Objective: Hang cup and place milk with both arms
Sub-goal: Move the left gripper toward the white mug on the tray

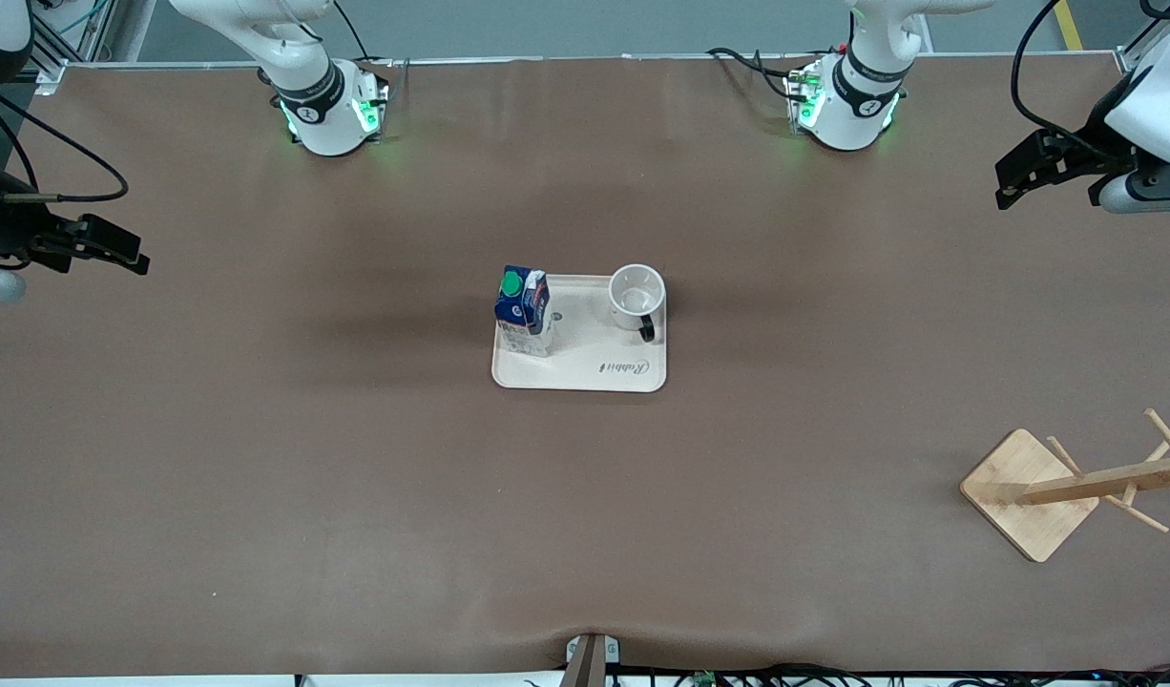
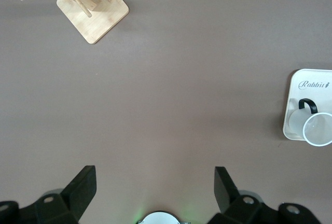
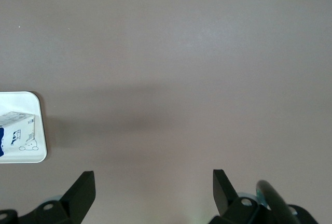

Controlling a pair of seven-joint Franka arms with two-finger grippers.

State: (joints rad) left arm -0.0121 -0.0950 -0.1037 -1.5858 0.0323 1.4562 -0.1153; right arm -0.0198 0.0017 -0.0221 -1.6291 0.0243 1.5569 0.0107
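Observation:
The white cup [image 1: 637,295] with a black handle stands upright on a white tray [image 1: 585,370] at the table's middle. The dark-blue and white milk carton [image 1: 525,310] with a green cap stands on the same tray, toward the right arm's end. The cup also shows in the left wrist view [image 2: 315,128], the carton in the right wrist view [image 3: 16,133]. My left gripper [image 1: 1010,186] is open and empty, up over the left arm's end of the table. My right gripper [image 1: 127,250] is open and empty, over the right arm's end. Both arms wait.
A wooden cup rack [image 1: 1053,491] with pegs stands on a square base near the left arm's end, nearer to the front camera than the tray; it also shows in the left wrist view [image 2: 88,6]. A brown mat [image 1: 356,496] covers the table.

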